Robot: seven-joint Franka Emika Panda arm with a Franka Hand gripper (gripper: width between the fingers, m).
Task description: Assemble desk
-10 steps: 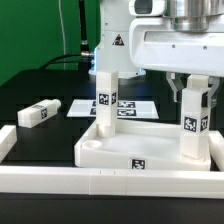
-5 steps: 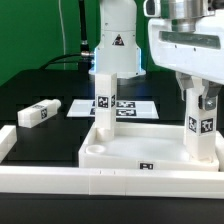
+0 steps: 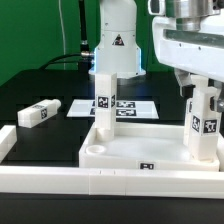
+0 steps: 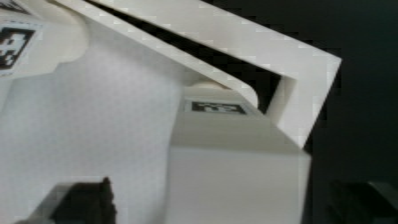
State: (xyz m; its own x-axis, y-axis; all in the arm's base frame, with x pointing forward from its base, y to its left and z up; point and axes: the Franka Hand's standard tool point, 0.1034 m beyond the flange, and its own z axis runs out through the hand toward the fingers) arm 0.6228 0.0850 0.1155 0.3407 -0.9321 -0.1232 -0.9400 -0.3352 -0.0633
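Desk tabletop, white plastic rimmed tray (image 3: pixel 115 152), sits mid-table. Exterior view: white square tagged block leg (image 3: pixel 205 128) stands upright in its corner on the exterior view's right, and the gripper (image 3: pixel 200 90) that pinched it a moment ago has just let go. Wrist view: dark fingertip (image 4: pixel 84 200) is clear of the leg (image 4: pixel 231 165), jaws spread, nothing held, so the leg looks placed.

I am seeing a white leg (image 4: pixel 240 175) filling the frame, a tag (image 4: pixel 221 106) on it; the tabletop rim (image 4: pixel 214 45) is slanting behind; a dark fingertip (image 4: pixel 82 200) is showing beside it.
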